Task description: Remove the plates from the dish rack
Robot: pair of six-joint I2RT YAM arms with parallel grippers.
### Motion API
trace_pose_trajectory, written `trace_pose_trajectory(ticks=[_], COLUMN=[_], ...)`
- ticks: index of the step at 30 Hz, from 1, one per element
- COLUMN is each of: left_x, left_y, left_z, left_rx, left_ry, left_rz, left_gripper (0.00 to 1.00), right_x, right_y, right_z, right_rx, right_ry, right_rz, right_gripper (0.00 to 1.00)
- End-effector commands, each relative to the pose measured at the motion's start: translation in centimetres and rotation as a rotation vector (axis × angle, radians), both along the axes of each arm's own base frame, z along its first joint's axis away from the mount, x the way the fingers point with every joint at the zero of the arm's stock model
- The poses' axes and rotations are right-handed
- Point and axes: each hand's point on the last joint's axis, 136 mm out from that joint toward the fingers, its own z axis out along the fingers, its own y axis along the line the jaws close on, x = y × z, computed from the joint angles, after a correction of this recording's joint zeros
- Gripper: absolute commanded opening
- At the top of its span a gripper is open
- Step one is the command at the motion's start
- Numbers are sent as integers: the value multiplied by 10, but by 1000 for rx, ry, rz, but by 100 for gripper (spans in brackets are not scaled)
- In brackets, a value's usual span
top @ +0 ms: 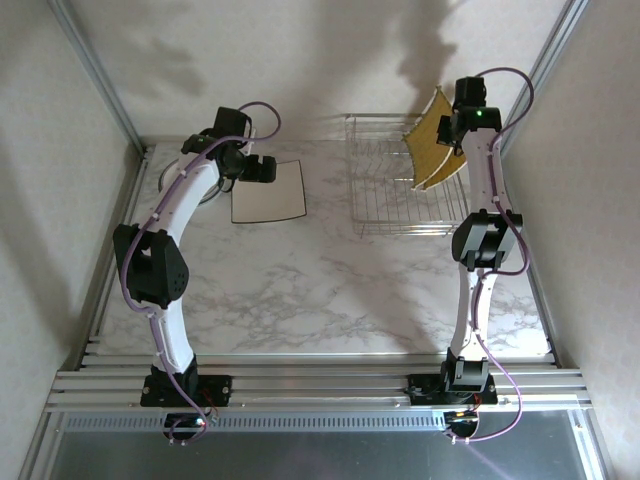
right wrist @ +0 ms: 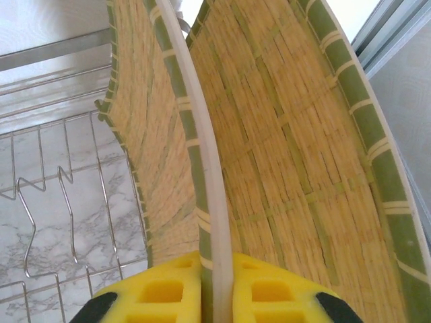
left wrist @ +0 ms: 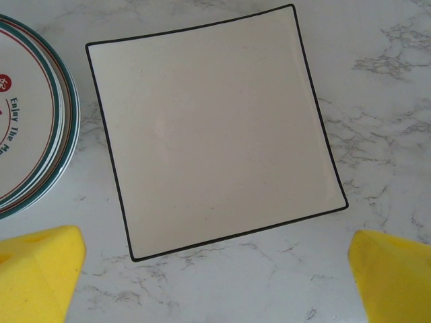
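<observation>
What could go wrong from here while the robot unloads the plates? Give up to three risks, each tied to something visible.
1. The right gripper pinches just the thin rim of one yellow woven-patterned square plate; lifted, it might slip or swing.
2. A second yellow woven plate leans close beside it and could be dragged or knocked against the silver wire dish rack.

We're looking down at the whole table (top: 330, 290) from behind, plus getting wrist close-ups of its white plate (left wrist: 215, 128) and yellow plates (right wrist: 289, 134).
</observation>
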Motion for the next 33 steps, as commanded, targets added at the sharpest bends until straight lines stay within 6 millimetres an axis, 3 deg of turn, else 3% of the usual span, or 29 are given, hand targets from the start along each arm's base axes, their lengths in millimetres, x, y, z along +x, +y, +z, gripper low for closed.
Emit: trace_pose_trajectory(ticks=[1,11,19,25,33], left_x=[-5,-13,-22,-37,-50], left_y=[5,6,3,2,-9], left_z=[12,1,-5,-12,-13], left_rx=[-4,2,-9,-7,2], left_ry=[-13,11,0,14,10], left_rz=[7,16,15,15,5], left_gripper=[100,99,99,100,100], right_x=[-15,-53,-107,-154,-209], right_y=[6,6,6,12,60], right_z=[36,90,128,139,130], right_rx=[9,-13,-26,29,341], right_ry=[-44,-101,-165,-196,-261], right_rz=[14,11,5,11,122], right_gripper=[0,0,0,0,0])
